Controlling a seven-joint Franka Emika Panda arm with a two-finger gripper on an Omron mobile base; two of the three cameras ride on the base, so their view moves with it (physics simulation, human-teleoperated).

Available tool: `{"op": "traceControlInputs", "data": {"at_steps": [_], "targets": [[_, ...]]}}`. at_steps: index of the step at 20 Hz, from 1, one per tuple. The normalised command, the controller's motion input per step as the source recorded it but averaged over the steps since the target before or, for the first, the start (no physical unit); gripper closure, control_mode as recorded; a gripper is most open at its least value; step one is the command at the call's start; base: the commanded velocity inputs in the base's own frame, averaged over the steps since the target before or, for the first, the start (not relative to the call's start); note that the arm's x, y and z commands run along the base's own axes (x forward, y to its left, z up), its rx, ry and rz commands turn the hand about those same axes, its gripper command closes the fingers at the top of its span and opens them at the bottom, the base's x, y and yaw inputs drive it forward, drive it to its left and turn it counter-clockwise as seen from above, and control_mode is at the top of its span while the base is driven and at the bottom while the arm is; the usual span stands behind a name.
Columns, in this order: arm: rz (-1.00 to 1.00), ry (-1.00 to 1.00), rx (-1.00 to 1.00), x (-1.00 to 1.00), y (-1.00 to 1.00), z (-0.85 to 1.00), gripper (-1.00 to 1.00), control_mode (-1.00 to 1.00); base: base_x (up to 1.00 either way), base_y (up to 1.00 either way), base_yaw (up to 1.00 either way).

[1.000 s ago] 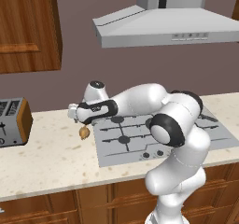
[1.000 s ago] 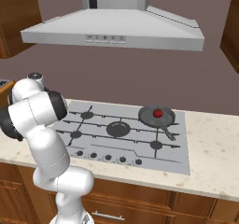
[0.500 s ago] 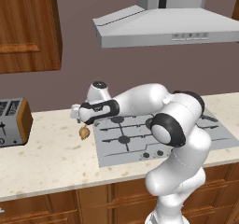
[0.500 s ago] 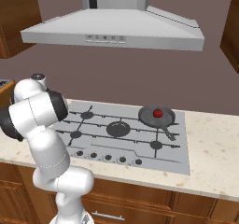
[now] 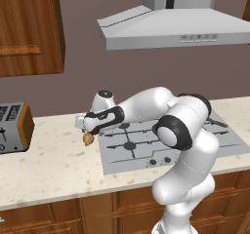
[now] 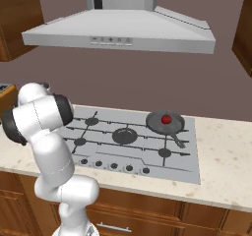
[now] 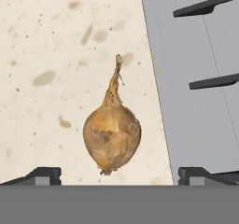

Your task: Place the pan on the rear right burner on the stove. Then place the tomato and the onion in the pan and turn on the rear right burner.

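- A toaster (image 5: 13, 127) stands at the far left of the speckled beige counter (image 5: 53, 165), well apart from everything else.
- The onion (image 5: 88, 139), a tan bulb, lies on the counter just beside the left edge of the stove (image 5: 161, 143). In the hand view its thin dry stem points away from the camera, and the bulb (image 7: 112, 133) rests on the stone, close to the cooktop's silver edge but not on it.
- The gripper (image 5: 83, 126) hangs right over the onion, the white arm reaching leftward across the stove from the base. In the hand view the two dark finger tips (image 7: 43, 175) stand wide apart, one on each side of the bulb, with clear space between each tip and the skin; the jaws are spread and hold nothing.
- The stove is a flat silver-grey cooktop with thin black grates and a row of small dark knobs (image 6: 114, 166) along its front edge; a larger double-ringed burner (image 6: 125, 135) sits in the middle.
- The pan (image 6: 166, 123), a dark round skillet, sits at the rear right burner, its long handle pointing toward the front right.
- The tomato (image 6: 167, 118), small and red, lies inside the pan, near its middle.
- A grey range hood (image 6: 123, 31) hangs above the stove, against the dull brown wall.
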Motion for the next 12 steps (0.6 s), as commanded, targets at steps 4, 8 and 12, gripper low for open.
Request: {"op": "traceControlInputs", "data": {"at_steps": [4,8,12], "targets": [[0.00,0.00,0.00,0.12,0.10,-0.22,-1.00,-1.00,0.00,0.00,0.00],[0.00,0.00,0.00,0.27,0.06,-0.05,-1.00,-1.00,0.00,0.00,0.00],[0.00,0.00,0.00,0.36,0.06,-0.05,-1.00,-1.00,0.00,0.00,0.00]]}}
